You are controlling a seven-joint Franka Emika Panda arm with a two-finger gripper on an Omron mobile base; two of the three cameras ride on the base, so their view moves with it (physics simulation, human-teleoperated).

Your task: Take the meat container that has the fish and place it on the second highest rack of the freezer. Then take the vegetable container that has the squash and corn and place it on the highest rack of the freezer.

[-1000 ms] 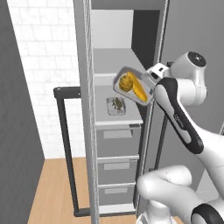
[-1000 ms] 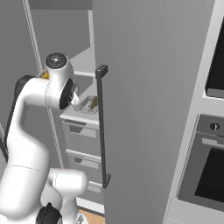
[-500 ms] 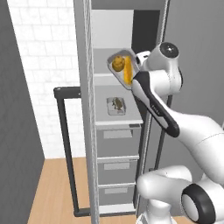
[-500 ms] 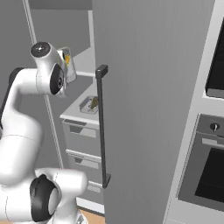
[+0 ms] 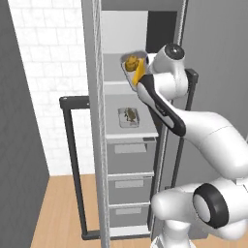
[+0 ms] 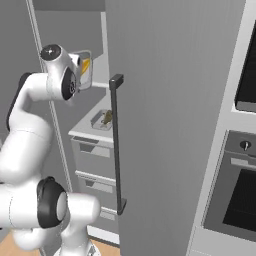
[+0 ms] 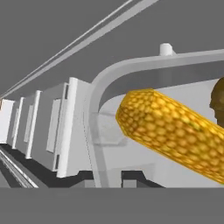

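Far left of the left base view there's just the open freezer door [image 5: 94,121] with its dark handle [image 5: 72,164]. Moving right into the cavity, the meat container [image 5: 128,117] with the fish is already sitting on the second highest rack [image 5: 145,131], toward the middle of it, drawers [image 5: 130,155] stacked below.

Above that, the vegetable container [image 5: 134,68] is up in the air at the front edge of the highest rack [image 5: 112,83], pinched by the gripper [image 5: 144,73]. The jaws look pressed onto the container's rim. It's tipped hard, nearly on edge, open side facing up and out toward the front of the freezer. In the hand view the corn [image 7: 168,131] lies across the tray floor, long axis running from the rim corner down toward the far side, with the squash [image 7: 218,99] just beside it at the right edge. From the right base view the container [image 6: 84,69] sits just beside the wrist, in front of the shelf lip.

What worries me: with that much tilt, the corn is round and could roll out before the tray gets levelled. Also the container's corner looks close to the rack's front edge, so pushing in without rotating flat first could catch the lip and twist it out of a thin rim grip. I'd guess it needs levelling, then sliding in.
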